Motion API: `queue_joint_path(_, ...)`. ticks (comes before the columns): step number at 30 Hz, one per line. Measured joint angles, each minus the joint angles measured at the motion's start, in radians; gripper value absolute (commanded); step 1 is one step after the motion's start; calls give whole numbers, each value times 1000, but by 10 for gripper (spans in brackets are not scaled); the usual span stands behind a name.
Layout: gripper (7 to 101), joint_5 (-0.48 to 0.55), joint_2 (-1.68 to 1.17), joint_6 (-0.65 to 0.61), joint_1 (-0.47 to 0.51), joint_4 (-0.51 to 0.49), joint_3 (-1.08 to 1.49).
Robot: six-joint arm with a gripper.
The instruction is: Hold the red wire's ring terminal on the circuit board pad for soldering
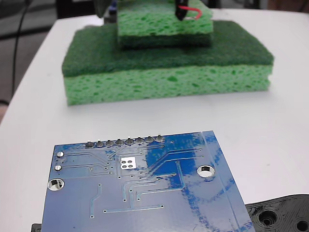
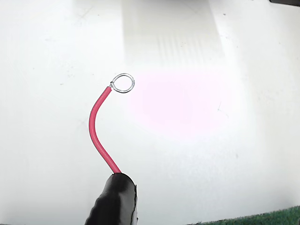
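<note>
The blue circuit board (image 1: 145,193) lies at the near edge of the fixed view, with the small silver square pad (image 1: 128,163) left of its centre. Far behind it, over the sponges, my gripper (image 1: 179,13) is shut on the red wire (image 1: 194,10). In the wrist view the black fingers (image 2: 116,199) pinch the red wire (image 2: 95,131), which curves up to the ring terminal (image 2: 123,83). The ring hangs over bare white table. The board and pad are out of the wrist view.
Two green sponges (image 1: 164,72) are stacked at the back, small on large, beyond the board. A black plastic piece with holes (image 1: 282,215) lies beside the board at the bottom right. A sponge corner (image 2: 274,218) shows in the wrist view.
</note>
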State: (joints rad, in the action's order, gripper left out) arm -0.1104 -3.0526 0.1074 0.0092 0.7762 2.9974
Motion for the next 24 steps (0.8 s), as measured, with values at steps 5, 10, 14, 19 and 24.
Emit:
queue_joint_path(5,1003,-14,0,6,-34,0,0)
queue_joint_path(10,1003,-35,0,9,-35,0,0)
queue_joint_path(14,1003,-35,0,9,-35,0,0)
queue_joint_path(19,1003,-35,0,9,-34,0,0)
queue_joint_path(24,1003,-35,0,9,-34,0,0)
